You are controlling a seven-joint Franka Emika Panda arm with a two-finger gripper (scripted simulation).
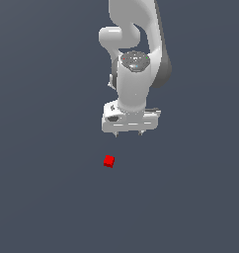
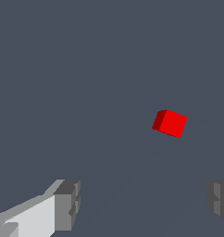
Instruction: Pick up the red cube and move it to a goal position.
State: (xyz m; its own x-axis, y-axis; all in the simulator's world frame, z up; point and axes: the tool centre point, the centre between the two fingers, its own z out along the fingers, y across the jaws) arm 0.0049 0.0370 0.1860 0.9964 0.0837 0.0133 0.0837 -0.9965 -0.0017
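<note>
Item 1, red cube (image 1: 109, 161): tiny, plain-faced, sitting alone on the dark grey surface (image 1: 37, 197); in the exterior view it lies near the gripper, toward the bottom of the picture and a little to that view's left; nothing touches it; in the wrist view (image 2: 170, 123) it sits apart from both fingers, outside the gap between them, with its faces turned at an angle to them.

Item 2, gripper (image 1: 129, 133): white, pointing down from the Panda arm (image 1: 136, 59); fingers (image 2: 67, 203) spread wide and released, holding nothing; the second finger shows only at the picture's edge in the wrist view.

Item 3, step in hand, as judged: the approach, grasp not yet begun.

Handling notes: you bring the gripper over the cube first, until the cube sits midway between the fingers; you turn the wrist so the pads meet two opposite flat faces, not the corners; you descend only once centred, keeping the fingers spread; a cube this small is likely to skid if one finger reaches it first.

Item 4, goal position: no marker visible in either view; cannot be placed.
</note>
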